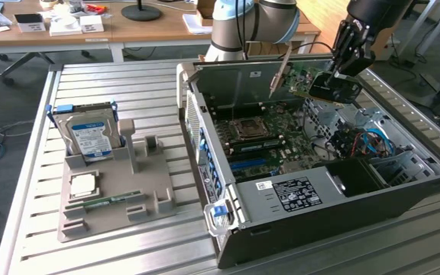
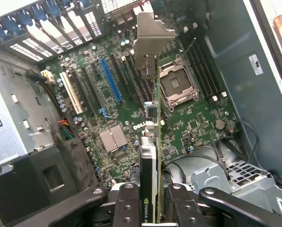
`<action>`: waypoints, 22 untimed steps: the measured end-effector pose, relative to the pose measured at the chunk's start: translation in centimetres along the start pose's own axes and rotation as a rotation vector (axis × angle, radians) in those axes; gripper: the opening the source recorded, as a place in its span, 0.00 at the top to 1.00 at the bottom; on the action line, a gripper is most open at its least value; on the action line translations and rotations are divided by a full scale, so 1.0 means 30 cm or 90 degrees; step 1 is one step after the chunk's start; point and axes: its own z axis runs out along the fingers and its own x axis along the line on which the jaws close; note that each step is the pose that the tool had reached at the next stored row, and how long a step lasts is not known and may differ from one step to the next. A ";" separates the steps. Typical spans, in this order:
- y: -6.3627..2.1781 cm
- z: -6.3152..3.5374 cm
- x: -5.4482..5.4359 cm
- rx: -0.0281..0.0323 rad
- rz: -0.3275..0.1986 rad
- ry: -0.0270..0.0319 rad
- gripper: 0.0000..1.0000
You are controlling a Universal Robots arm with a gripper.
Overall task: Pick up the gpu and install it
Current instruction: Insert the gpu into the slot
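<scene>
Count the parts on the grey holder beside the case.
3: hard drive standing at the far end, processor chip flat at centre, memory stick nearest the camera. None seems hidden.

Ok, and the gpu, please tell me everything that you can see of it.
The gpu is a thin green circuit card with a black shroud on one face, lettered in white near the grip, and a silvery metal bracket at its far end. The gripper is partly open around it, with the fingers at its two faces. It hangs with one long edge toward the motherboard of the open computer case, apart from the board and in no slot yet.
</scene>
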 end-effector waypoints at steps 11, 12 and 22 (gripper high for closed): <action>0.000 0.000 0.000 -0.0002 -0.008 0.0004 0.73; 0.000 0.000 0.000 -0.0003 -0.013 0.0007 0.73; 0.000 0.002 0.000 -0.0021 -0.095 0.0054 0.73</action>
